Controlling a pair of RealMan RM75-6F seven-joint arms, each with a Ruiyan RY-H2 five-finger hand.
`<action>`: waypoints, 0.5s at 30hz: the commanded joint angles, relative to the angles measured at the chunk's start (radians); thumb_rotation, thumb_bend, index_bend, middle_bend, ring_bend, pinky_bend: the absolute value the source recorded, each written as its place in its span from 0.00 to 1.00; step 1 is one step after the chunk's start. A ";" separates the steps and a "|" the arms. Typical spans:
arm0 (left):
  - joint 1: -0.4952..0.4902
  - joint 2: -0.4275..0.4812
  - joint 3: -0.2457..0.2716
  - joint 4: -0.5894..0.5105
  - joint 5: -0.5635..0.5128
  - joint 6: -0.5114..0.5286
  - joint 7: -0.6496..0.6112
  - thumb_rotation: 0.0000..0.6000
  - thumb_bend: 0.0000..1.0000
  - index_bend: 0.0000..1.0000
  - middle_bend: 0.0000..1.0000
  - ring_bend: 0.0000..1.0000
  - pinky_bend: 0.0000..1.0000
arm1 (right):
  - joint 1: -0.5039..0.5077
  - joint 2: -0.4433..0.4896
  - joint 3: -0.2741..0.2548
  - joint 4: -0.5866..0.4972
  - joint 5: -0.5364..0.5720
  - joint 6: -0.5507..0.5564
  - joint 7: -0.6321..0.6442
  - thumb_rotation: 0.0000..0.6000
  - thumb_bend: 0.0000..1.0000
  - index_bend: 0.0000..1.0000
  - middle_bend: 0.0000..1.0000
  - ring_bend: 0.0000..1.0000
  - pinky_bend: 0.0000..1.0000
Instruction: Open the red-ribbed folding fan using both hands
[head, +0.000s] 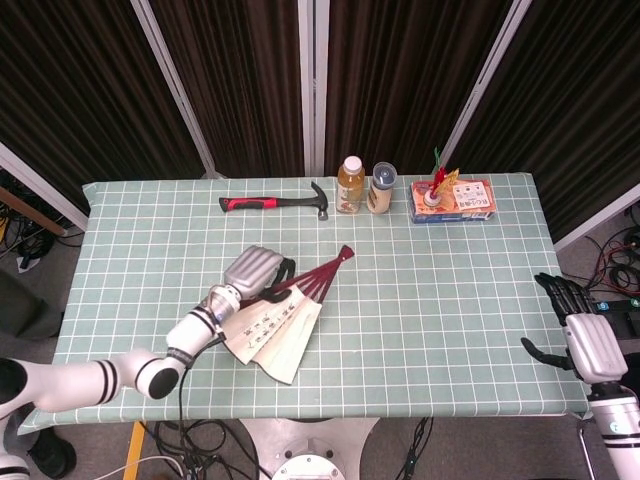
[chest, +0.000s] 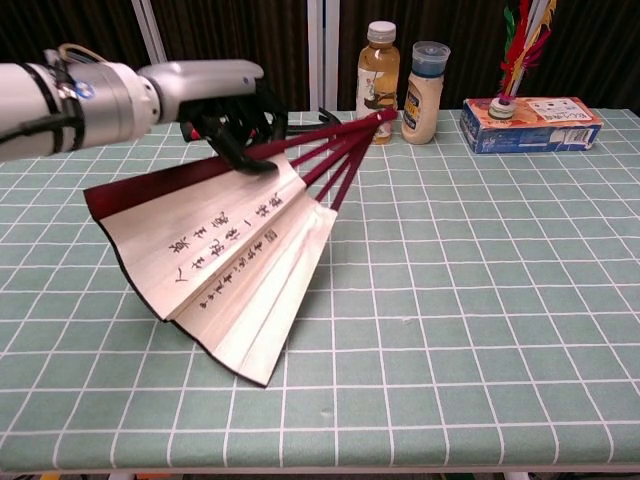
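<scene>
The folding fan (head: 272, 325) (chest: 228, 258) is partly spread, with a cream leaf bearing dark characters and red ribs that meet at a pivot pointing toward the bottles. My left hand (head: 254, 272) (chest: 226, 104) grips it by the ribs near the top of the leaf and holds it tilted above the green checked table (head: 450, 300). Whether the leaf's lower corner touches the cloth I cannot tell. My right hand (head: 578, 338) hangs beyond the table's right edge with fingers apart and nothing in it; the chest view does not show it.
Along the back of the table lie a red-handled hammer (head: 275, 203), a tea bottle (head: 349, 185) (chest: 378, 70), a blue-capped jar (head: 383, 188) (chest: 424, 79) and a box with a feathered shuttlecock (head: 452, 200) (chest: 530, 122). Dark curtains hang behind.
</scene>
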 joint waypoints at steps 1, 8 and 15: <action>0.078 0.055 -0.038 -0.060 0.068 0.103 -0.092 1.00 0.33 0.58 0.72 0.69 0.59 | 0.066 0.015 -0.012 -0.045 -0.035 -0.094 0.113 1.00 0.16 0.02 0.07 0.00 0.00; 0.169 0.068 -0.102 -0.088 0.162 0.248 -0.299 1.00 0.34 0.58 0.72 0.69 0.60 | 0.226 0.001 0.007 -0.112 -0.046 -0.297 0.422 1.00 0.23 0.08 0.12 0.00 0.00; 0.222 0.066 -0.128 -0.112 0.239 0.327 -0.448 1.00 0.34 0.58 0.72 0.69 0.60 | 0.373 -0.086 0.078 -0.079 0.026 -0.445 0.605 1.00 0.27 0.17 0.18 0.02 0.05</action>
